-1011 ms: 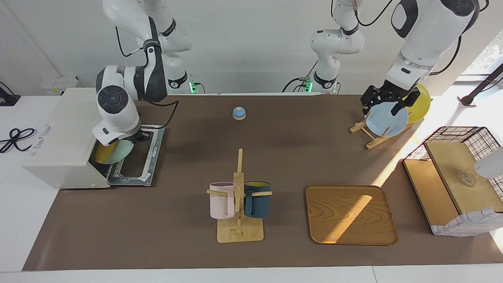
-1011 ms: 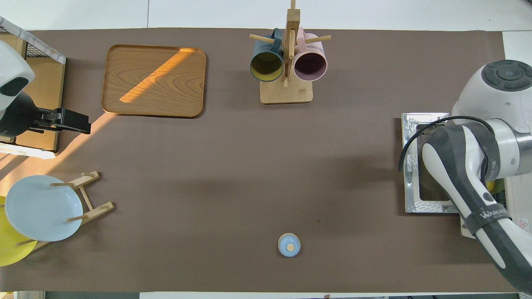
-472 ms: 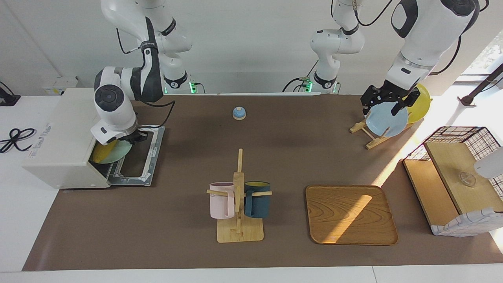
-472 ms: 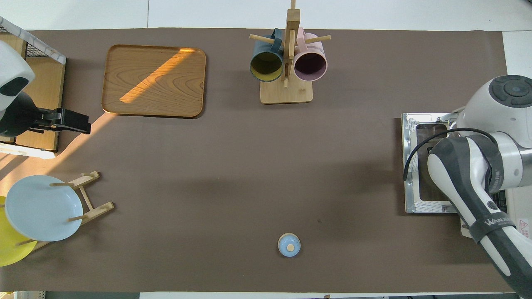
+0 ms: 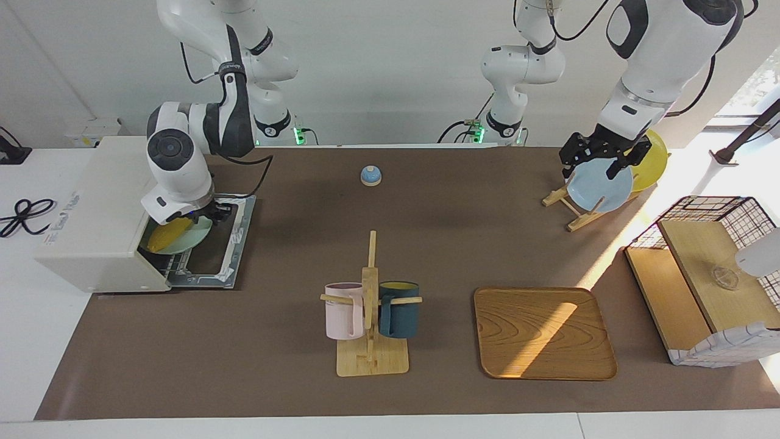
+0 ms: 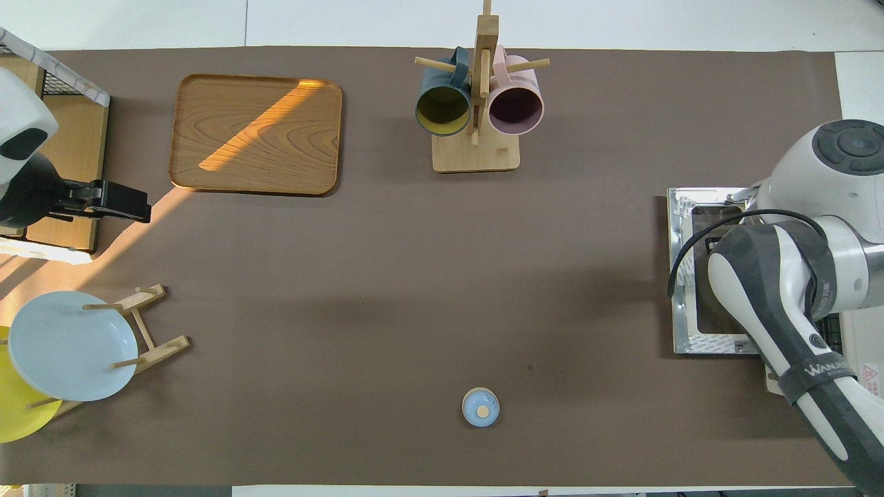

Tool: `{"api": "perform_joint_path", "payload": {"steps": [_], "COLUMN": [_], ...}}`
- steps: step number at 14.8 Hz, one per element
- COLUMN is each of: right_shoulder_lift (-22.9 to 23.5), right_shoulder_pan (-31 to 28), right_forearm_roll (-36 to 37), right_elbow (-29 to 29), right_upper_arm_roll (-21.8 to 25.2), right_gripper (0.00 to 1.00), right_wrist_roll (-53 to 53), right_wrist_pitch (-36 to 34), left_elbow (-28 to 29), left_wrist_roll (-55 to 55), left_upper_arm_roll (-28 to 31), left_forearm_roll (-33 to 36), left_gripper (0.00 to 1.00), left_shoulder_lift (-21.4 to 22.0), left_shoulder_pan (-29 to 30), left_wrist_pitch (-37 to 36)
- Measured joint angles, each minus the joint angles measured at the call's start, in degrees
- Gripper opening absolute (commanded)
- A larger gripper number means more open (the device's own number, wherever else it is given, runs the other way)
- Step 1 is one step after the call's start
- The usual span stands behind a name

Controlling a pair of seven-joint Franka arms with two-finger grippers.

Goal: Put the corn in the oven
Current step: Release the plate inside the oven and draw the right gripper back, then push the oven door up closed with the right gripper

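Observation:
The corn (image 5: 169,235) is a bright yellow cob lying on a pale green plate (image 5: 197,234). The plate rests on the wire rack in the mouth of the off-white oven (image 5: 97,207). The oven's door (image 5: 216,259) is dropped open onto the mat. My right gripper (image 5: 207,213) is just above the plate's rim at the oven opening, mostly covered by its own wrist. In the overhead view the right arm hides the corn, and only the door (image 6: 690,276) shows. My left gripper (image 5: 600,160) waits open in the air near the plate rack, holding nothing.
A plate rack holds a blue plate (image 5: 600,186) and a yellow plate (image 5: 653,160) at the left arm's end. A wire basket (image 5: 713,274), a wooden tray (image 5: 542,332), a mug stand (image 5: 370,317) and a small blue bell (image 5: 370,175) also stand on the brown mat.
The right wrist has shifted slightly toward the robots. The plate with the corn now lies lower and flatter on the rack, with more of the corn showing. The left arm has not moved.

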State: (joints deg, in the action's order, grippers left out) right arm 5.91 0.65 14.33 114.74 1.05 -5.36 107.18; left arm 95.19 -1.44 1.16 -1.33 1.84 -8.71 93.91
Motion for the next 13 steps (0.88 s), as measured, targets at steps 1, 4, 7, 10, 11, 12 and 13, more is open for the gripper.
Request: {"api": "perform_joint_path", "payload": {"steps": [1,4,7,10,11,12,13], "right_shoulder_lift": [0.0,0.3,2.0,4.9,5.6,6.0,6.1], "right_shoulder_pan": [0.6,2.7,6.2,9.0,9.0,8.9,8.7], "right_forearm_roll": [-0.9,-4.2,-4.5,-4.5,-4.5,-4.4,-4.0], "right_elbow": [-0.7,0.1,4.1,6.7,7.1,7.3,7.5], "right_upper_arm_roll": [-0.2,-0.5,-0.5,-0.6,-0.5,-0.4,-0.2], "right_gripper": [0.0,0.0,0.0,0.0,0.0,0.0,0.0], "right_wrist_roll": [0.0,-0.4,-7.3,-12.8,-13.2,-13.2,-13.2], "right_wrist_pitch": [0.2,5.6,11.8,15.5,15.9,15.9,15.9], "left_elbow": [0.0,0.0,0.0,0.0,0.0,0.0,0.0], "left_wrist_roll": [0.0,0.0,0.0,0.0,0.0,0.0,0.0], "left_upper_arm_roll": [0.0,0.0,0.0,0.0,0.0,0.0,0.0], "left_forearm_roll": [0.0,0.0,0.0,0.0,0.0,0.0,0.0], "left_gripper": [1.0,1.0,1.0,1.0,1.0,1.0,1.0], "left_shoulder_lift": [0.0,0.0,0.0,0.0,0.0,0.0,0.0], "left_shoulder_pan": [0.0,0.0,0.0,0.0,0.0,0.0,0.0], "left_wrist_pitch": [0.0,0.0,0.0,0.0,0.0,0.0,0.0]}}
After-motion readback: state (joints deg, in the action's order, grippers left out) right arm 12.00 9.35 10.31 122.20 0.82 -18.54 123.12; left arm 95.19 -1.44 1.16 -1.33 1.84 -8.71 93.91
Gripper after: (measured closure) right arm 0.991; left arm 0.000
